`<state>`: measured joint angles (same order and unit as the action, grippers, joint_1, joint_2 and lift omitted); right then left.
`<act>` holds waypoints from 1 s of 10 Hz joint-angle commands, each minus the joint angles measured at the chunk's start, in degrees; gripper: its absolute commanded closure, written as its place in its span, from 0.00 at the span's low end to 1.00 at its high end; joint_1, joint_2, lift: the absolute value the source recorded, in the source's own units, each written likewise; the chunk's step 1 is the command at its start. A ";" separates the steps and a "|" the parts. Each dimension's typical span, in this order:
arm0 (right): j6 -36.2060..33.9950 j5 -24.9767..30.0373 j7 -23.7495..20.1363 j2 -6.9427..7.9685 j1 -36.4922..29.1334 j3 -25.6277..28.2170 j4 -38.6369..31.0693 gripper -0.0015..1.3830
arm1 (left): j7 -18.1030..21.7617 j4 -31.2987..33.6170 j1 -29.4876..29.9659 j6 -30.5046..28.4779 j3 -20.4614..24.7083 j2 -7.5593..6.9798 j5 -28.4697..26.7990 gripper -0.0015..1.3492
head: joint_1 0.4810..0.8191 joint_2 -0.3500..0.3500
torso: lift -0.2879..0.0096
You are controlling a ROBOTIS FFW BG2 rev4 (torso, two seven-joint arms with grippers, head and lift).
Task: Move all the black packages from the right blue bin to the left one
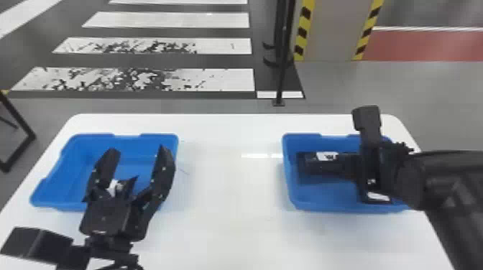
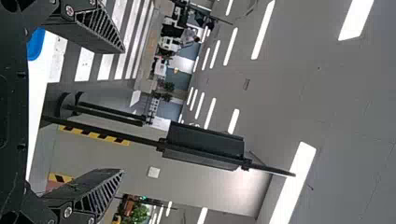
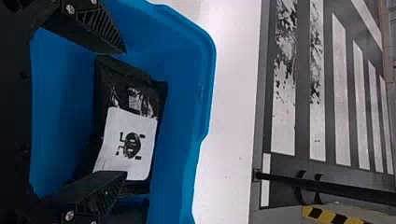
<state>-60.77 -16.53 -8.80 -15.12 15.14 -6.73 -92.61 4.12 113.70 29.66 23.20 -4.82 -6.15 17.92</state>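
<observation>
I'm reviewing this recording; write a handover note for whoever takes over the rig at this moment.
Left gripper: open, above the left blue plastic bin.
Right gripper: open at the right blue plastic bin, over a flat black package with a white label, not closed on it.
Done: a black-and-white item shows behind the left gripper, probably a package already in the left bin.
Left: the labelled package, plus a dark shape beside it, possibly another; total unclear.

- right gripper (image 1: 370, 158) hides part of the right blue bin (image 1: 323, 207)
- bench (image 1: 233, 229)'s near edge, cropped lol
- can't tell what my white bit (image 1: 113, 188) by left gripper (image 1: 138, 149) is
</observation>
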 commanded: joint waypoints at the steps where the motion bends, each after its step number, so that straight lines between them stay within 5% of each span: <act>1: 1.00 0.42 0.36 0.00 0.75 -0.01 2.26 0.08 | 0.09 0.00 0.01 -0.13 0.02 0.00 0.01 0.10 | 0.63 0.48 | 0.50; 5: 3.96 -1.53 0.27 -0.09 1.88 -0.01 6.90 0.10 | 0.36 0.00 0.01 -0.70 0.25 0.00 0.01 0.10 | 0.63 0.47 | 0.50; 8: 9.30 -3.35 -2.01 -0.09 2.44 -0.01 10.97 0.58 | 0.36 0.00 0.15 -1.12 0.70 0.09 0.13 0.10 | 0.63 0.47 | 0.50; 10: 12.40 -5.18 -3.24 -0.18 2.44 -0.01 13.08 0.64 | 0.45 0.00 0.29 -1.40 0.82 0.17 0.13 0.10 | 0.63 0.48 | 0.50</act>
<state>-49.35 -21.24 -12.01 -15.26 17.58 -6.74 -80.10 4.56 113.64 29.96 21.85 -4.06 -5.98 18.05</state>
